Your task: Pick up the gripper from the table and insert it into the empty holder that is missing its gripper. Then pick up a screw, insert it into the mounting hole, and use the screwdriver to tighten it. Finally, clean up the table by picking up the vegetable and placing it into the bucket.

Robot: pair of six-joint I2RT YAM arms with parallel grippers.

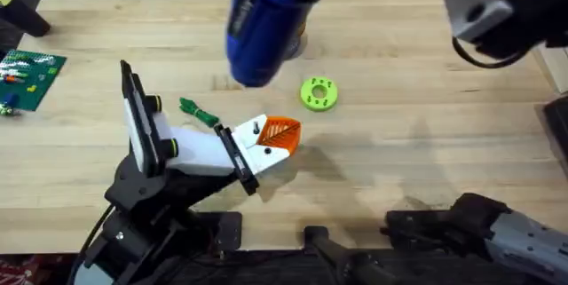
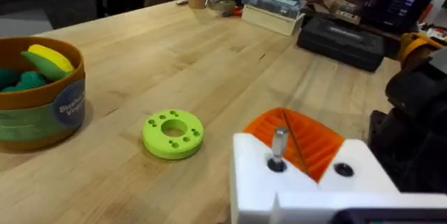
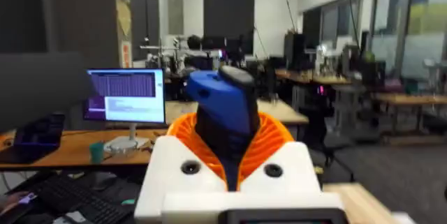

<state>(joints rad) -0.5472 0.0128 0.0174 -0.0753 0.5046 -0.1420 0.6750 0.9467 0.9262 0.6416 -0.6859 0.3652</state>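
Tightening is the step in hand: the screw (image 2: 279,142) stands proud in the mounting hole of the white holder (image 1: 206,147), the ribbed orange gripper (image 1: 281,134) already seated. Right fingers (image 3: 230,160) clasp the blue screwdriver (image 1: 266,20), raised above the counter (image 1: 399,143); next, its bit must meet the screw head squarely. Left fingers: empty.
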